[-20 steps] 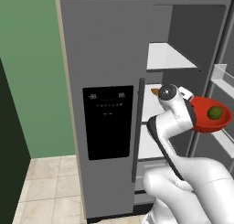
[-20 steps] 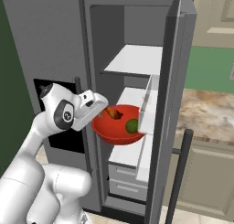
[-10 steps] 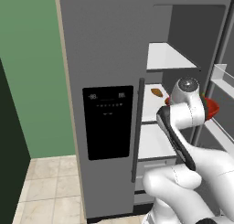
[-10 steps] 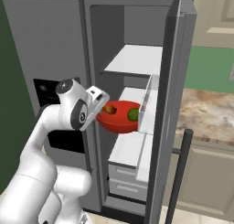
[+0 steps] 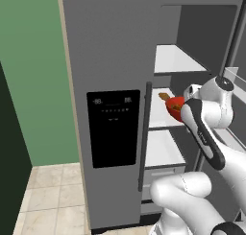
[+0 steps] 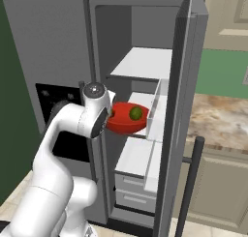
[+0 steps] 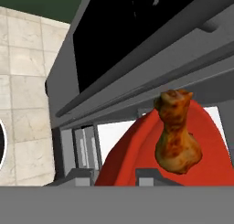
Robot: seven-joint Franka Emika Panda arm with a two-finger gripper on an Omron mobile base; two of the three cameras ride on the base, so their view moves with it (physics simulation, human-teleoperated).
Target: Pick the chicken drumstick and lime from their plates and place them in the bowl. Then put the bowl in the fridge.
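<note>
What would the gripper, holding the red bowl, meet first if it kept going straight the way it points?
Probably the fridge interior: the gripper carries the bowl over a white shelf; depth beyond is unclear.

Nothing here you can really read, tbh. The black dispenser panel [image 5: 114, 127] on the closed door of the tall grey two-door fridge [image 5: 110, 61] has a few tiny pale marks near its top, probably icons or digits, but they're too small and blurry to make out. No labels or brands anywhere else.
</note>
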